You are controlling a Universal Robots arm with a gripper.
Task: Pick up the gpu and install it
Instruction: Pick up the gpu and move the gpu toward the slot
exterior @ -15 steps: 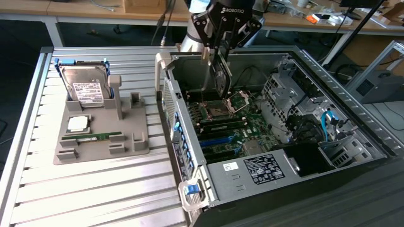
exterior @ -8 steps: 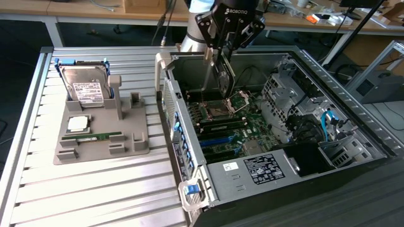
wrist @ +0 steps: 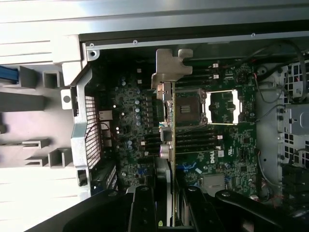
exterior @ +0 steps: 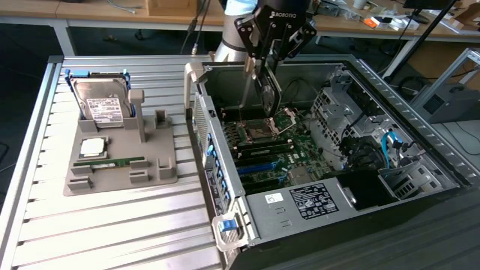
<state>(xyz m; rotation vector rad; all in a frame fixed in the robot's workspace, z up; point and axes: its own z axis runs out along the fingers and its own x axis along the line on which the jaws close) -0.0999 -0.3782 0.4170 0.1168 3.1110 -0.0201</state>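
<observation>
Clamped on the gpu (exterior: 268,95), the gripper (exterior: 262,63) hangs the card on edge in the upper centre of the exterior view, above the open computer case (exterior: 420,129). The card's lower edge hovers over the motherboard (exterior: 300,149), close to the processor socket (exterior: 259,132). Any tilt in the grip could likely drive the board into the socket or memory slots, or snag its silver bracket (wrist: 170,67) on the case's rear wall.
</observation>
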